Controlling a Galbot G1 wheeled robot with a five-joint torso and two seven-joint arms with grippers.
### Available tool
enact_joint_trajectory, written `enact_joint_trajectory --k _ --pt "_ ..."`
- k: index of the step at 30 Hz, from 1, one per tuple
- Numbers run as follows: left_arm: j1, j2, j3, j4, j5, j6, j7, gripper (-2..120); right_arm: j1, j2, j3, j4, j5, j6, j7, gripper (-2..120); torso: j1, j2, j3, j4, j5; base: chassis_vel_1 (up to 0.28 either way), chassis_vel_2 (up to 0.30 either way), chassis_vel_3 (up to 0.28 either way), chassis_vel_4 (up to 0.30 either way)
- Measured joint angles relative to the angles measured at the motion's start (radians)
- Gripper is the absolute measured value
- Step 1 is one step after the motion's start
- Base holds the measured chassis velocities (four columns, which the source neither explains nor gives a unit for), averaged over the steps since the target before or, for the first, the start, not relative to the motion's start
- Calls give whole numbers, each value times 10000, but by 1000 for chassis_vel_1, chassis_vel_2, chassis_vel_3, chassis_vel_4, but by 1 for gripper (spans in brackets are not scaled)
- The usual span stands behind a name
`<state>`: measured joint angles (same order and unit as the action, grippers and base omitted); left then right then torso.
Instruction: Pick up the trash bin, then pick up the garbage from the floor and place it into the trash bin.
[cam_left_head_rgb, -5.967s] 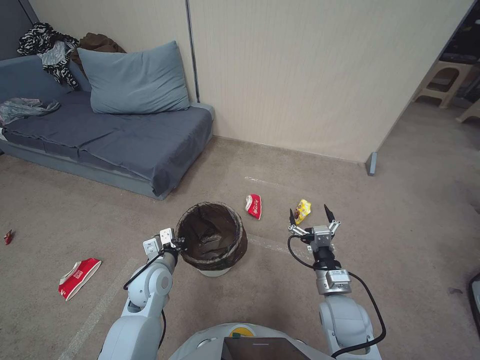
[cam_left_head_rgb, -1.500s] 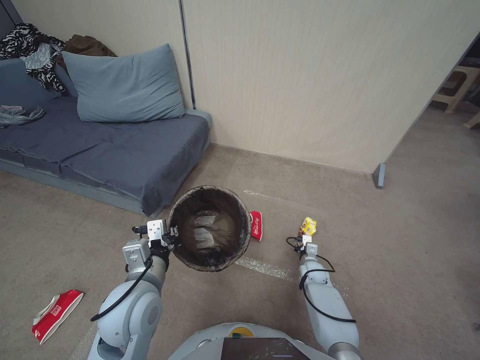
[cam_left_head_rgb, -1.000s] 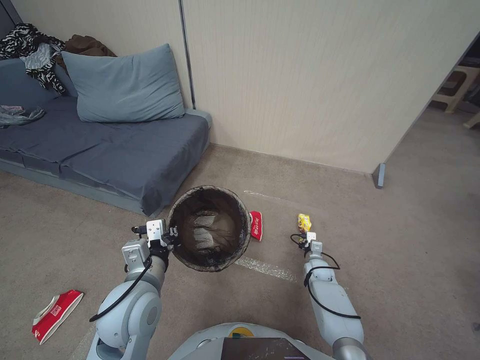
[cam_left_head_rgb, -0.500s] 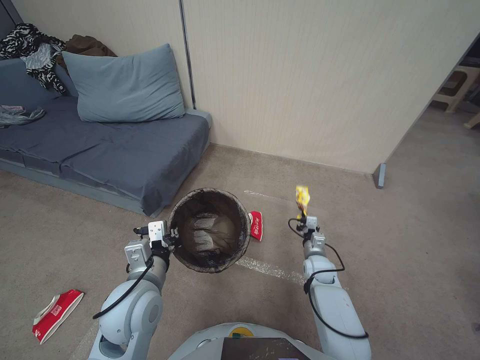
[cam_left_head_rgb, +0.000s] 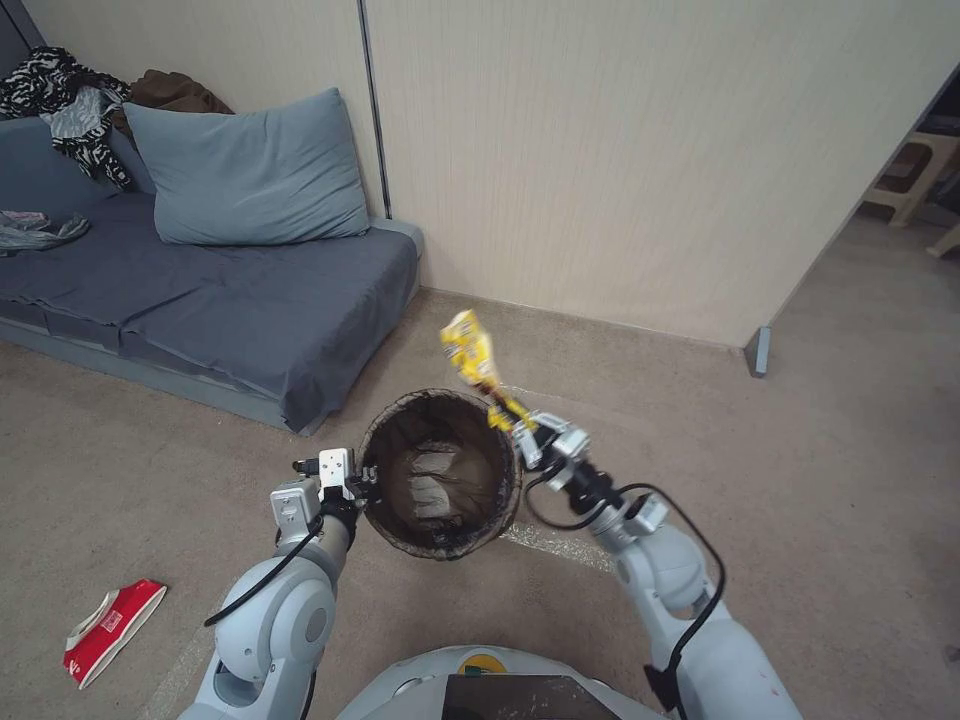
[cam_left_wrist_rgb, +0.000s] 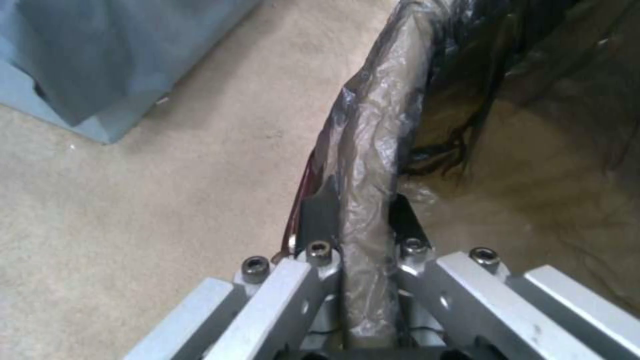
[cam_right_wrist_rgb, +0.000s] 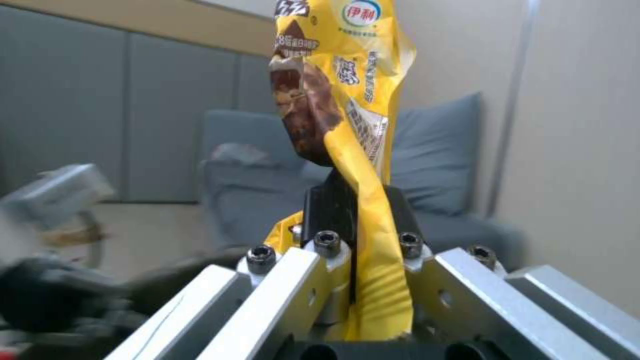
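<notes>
Two grippers are busy. Nearest on the left floor lies a red packet (cam_left_head_rgb: 112, 630), flat on the carpet, where it lay half a second ago. The left gripper (cam_left_head_rgb: 362, 485) is clenched on the near-left rim of the trash bin (cam_left_head_rgb: 440, 475), one finger inside the rim and one outside, pinching the dark bag liner (cam_left_wrist_rgb: 373, 150) folded over it. The bin hangs off the floor with its mouth facing up toward the camera; it has shifted slightly right since the earlier frame.

Half a second ago the right arm was held out straight ahead with the wrapper raised well right of the bin; it has since swung left. The right gripper (cam_left_head_rgb: 518, 428) now sits just at the bin's far-right rim, closed tight on the lower end of the yellow wrapper (cam_left_head_rgb: 472, 358). The wrapper stands up from the fingers, its long axis leaning far and left, its upper end above the bin's far edge. Beyond, the blue sofa (cam_left_head_rgb: 230, 300) stands against the far wall.
</notes>
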<state>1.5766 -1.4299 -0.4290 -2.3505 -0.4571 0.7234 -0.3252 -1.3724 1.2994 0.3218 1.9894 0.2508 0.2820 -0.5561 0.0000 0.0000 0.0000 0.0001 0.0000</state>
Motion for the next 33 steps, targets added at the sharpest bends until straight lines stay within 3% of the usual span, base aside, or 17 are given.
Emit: enact_joint_trajectory --k 5,10,18,27,29,33 --pt "-2 -93 171 -2 31 22 -13 0 392 -383 -1897 -572 -458 -643 999 0 0 0 0 0 -1 0 0 0 0" --pt "19 -123 155 -83 72 26 -25 0 692 -203 -2633 -1399 -975 -763 1438 0 0 0 0 0 -1 0 0 0 0" --pt "14 -164 104 -171 157 30 -43 2 721 5 -2666 -2230 -1350 -602 1658 0 0 0 0 -1 -1 0 0 0 0" --pt "-58 -170 50 -173 234 23 -50 2 490 16 -2499 -2344 -1656 -489 1701 -2 0 0 0 -2 -1 0 0 0 0" --pt "-69 -170 28 -172 236 21 -52 2 482 20 -2468 -2354 -1703 -456 1702 6 0 0 0 -1 -1 0 0 0 0" --pt "-71 -170 23 -173 236 20 -51 2 481 20 -2463 -2355 -1707 -453 1702 6 0 0 0 -1 -1 0 0 0 0"
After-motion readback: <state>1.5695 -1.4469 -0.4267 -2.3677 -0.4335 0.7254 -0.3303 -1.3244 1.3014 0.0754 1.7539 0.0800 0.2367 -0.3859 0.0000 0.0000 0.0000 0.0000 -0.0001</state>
